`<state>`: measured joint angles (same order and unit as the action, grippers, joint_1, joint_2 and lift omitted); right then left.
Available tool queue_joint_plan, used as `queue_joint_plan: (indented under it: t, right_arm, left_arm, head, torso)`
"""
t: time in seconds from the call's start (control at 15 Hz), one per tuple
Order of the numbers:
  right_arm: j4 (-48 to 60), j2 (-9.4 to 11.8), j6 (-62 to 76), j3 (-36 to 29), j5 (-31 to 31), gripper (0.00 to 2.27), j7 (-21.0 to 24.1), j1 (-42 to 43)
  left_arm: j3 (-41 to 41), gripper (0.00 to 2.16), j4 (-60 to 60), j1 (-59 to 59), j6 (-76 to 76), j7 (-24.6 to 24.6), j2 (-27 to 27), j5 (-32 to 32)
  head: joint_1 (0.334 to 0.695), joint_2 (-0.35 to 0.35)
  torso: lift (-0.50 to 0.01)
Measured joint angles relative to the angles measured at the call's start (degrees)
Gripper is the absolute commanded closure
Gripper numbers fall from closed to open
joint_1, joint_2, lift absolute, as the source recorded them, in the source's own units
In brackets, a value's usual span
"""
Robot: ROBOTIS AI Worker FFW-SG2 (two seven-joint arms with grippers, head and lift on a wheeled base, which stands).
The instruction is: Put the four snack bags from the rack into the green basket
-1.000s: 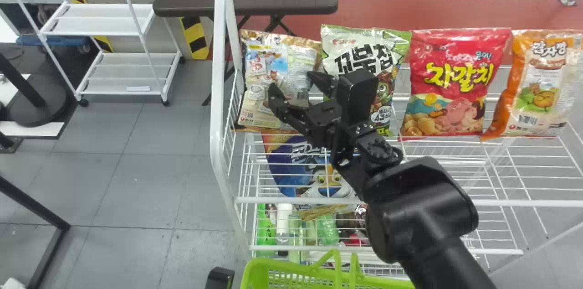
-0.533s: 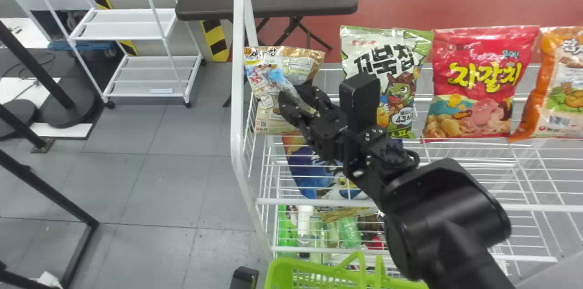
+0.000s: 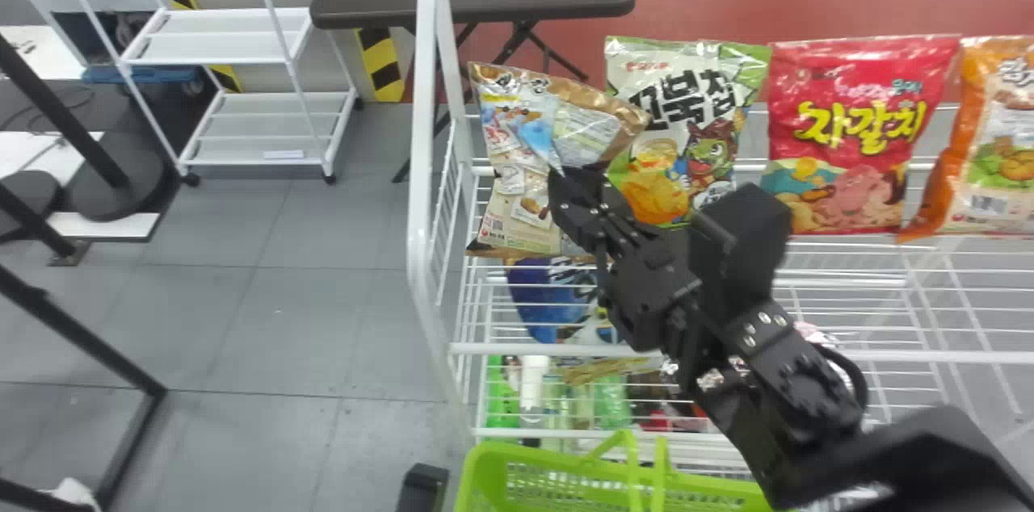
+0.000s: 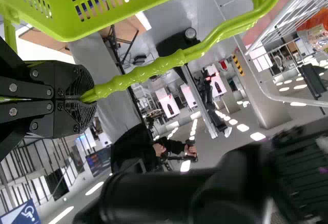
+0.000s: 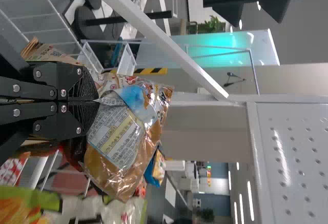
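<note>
Fingers point(image 5: 83, 83) of the right gripper point(image 5: 96, 101) are clamped together on a gathered fold of the brown snack bag point(image 5: 123, 144), and the film puckers where they bite. The bag is at the left end of the rack point(image 3: 422, 205), its top leaning over toward the green-and-white bag point(image 3: 662, 173); whether its lower edge is touching the wires I cannot tell. It should weigh next to nothing, mostly air and snacks in a slick, crackly skin, so the worry is slipping or crushing rather than load. A pinch of slack film is the right sort of hold: firm on the wrapper, easy on what is inside. Since the bag is so soft, it will probably swing and fold about that pinch, and a quick turn could work the film loose. The same grip, taken on loose front film near the middle, ought to suit the red bag point(image 3: 856, 140) and the orange bag point(image 3: 998, 136) too, keeping off the smooth, puffed parts. Low in front of the rack, the green basket point(image 3: 529, 459) hangs by its handle point(image 4: 154, 68) from the left gripper point(image 4: 88, 99), whose fingers are closed tight around it.
</note>
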<state>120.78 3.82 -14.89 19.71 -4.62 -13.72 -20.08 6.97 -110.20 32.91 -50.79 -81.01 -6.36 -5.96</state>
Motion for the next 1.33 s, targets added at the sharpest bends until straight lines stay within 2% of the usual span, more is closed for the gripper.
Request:
queue_joint_plan:
  t: [0.07, 0.13, 0.27, 0.4, 0.53, 0.67, 0.8, 1.0, 1.2, 1.33]
  right_arm:
    - [4.1, 1.6, -0.2, -1.7, 1.0, 2.24, 0.1, -3.6]
    - [8.2, 3.7, -0.4, -3.6, 2.6, 2.24, 0.4, -7.4]
    - [14.6, 7.2, -1.9, -7.7, 6.0, 2.24, 0.5, -13.9]
    - [18.9, 10.0, -6.8, -11.8, 8.9, 2.24, 0.4, -18.7]
    - [21.4, 13.3, -13.7, -15.0, 11.2, 2.24, 0.2, -21.3]
    - [23.8, 15.2, -19.6, -18.3, 12.3, 2.24, -0.4, -24.7]
    - [26.3, 16.5, -25.5, -22.3, 14.8, 2.24, -2.9, -28.5]
    - [27.8, 17.0, -30.6, -25.5, 15.9, 2.24, -5.8, -32.2]
    - [27.6, 17.2, -35.0, -25.1, 16.6, 2.24, -10.7, -34.4]
    - [26.3, 17.0, -35.6, -23.0, 16.8, 2.24, -11.5, -34.9]
  left_arm:
    - [-0.1, 2.03, 0.0, 0.0, 0.5, 0.5, 0.1, 0.0]
    - [-0.3, 2.03, 0.0, 0.0, 0.9, 0.8, 0.2, 0.1]
    - [-0.7, 2.03, 0.0, 0.0, 1.1, 1.0, 0.3, 0.0]
    - [-1.6, 2.03, 0.2, 0.5, 2.1, 1.3, 0.5, -0.6]
    - [-3.2, 2.03, 0.7, 1.9, 5.2, 1.7, 1.7, -1.3]
    - [-3.6, 2.03, 1.2, 2.3, 6.9, 2.5, 2.2, -1.3]
    - [-3.7, 2.03, 1.7, 1.9, 7.5, 2.7, 2.2, -1.3]
    - [-3.7, 2.03, 2.0, 1.7, 7.9, 2.5, 2.2, -1.3]
    - [-3.8, 2.03, 1.8, 1.8, 7.8, 2.1, 2.2, -1.4]
    - [-3.8, 2.03, 1.6, 2.1, 7.8, 2.1, 2.2, -1.4]
  head:
    - [0.695, -0.03]
    - [0.695, -0.097]
    - [0.695, -0.163]
    - [0.695, -0.249]
    - [0.695, -0.291]
    - [0.695, -0.35]
    - [0.695, -0.35]
    - [0.695, -0.35]
    - [0.695, -0.35]
    - [0.695, -0.35]
  torso:
    - [-0.007]
    - [-0.007]
    - [-0.007]
    - [-0.007]
    - [-0.007]
    - [-0.007]
    - [-0.007]
    - [-0.007]
    - [-0.007]
    - [-0.007]
